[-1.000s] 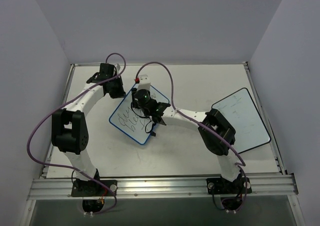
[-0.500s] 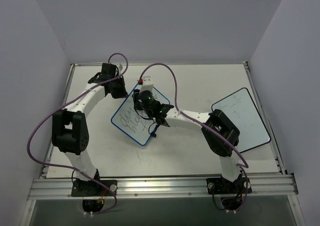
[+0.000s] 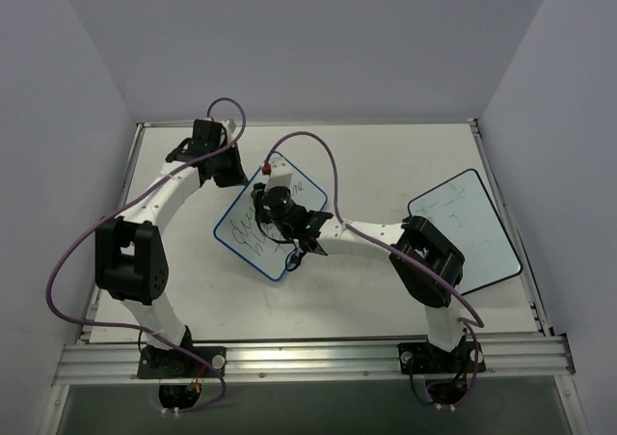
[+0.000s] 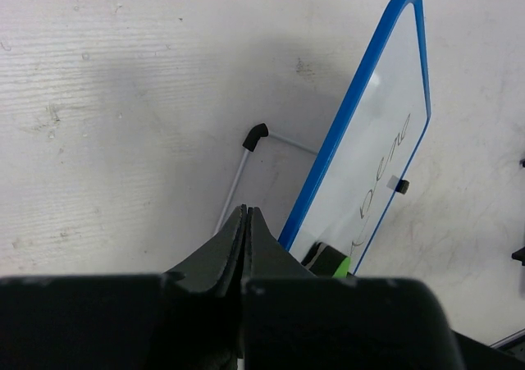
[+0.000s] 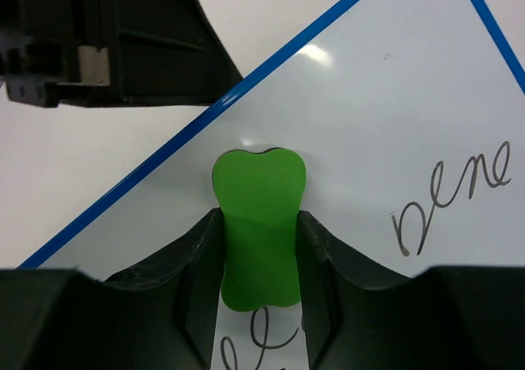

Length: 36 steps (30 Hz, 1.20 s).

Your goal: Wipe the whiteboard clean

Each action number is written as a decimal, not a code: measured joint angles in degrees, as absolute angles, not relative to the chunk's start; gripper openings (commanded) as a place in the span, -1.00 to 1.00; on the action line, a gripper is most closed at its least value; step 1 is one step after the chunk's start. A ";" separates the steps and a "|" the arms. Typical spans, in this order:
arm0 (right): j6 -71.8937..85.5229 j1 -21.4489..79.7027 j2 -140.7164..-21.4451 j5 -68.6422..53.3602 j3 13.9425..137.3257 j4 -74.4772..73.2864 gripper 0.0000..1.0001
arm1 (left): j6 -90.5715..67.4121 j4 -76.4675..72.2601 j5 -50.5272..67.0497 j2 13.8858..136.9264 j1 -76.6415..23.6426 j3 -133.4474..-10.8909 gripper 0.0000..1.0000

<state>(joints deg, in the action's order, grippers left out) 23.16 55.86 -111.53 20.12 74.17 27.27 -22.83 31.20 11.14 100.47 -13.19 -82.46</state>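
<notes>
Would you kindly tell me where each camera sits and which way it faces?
Top external: above and behind the bases, looking down; both arms reach the whiteboard.
Left wrist: on the left gripper, shut, facing the board's blue edge.
Right wrist: on the right gripper, over the board's face, clamping the green eraser.
All share the whiteboard.

White table [image 3: 405, 155] inside pale walls [image 3: 308, 40]
Walls close three sides; a metal rail [image 3: 318, 358] runs along the near edge.
</notes>
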 measured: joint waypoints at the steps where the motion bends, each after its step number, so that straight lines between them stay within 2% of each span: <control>1: 23.18 56.31 -111.42 20.27 74.06 27.27 -1.00 | -22.83 31.18 11.11 100.44 -13.21 -82.41 -0.95; 13: 23.92 60.58 -111.07 22.17 73.03 28.51 -1.00 | -22.83 31.14 10.52 100.44 -13.45 -82.28 -0.95; 36: 25.21 58.02 -109.58 19.73 70.19 29.69 -1.00 | -22.76 31.05 10.11 100.38 -13.82 -82.06 -0.95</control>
<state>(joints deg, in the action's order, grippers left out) 25.21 58.02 -109.58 19.73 70.19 29.69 -22.76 31.05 10.11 100.38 -13.82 -82.06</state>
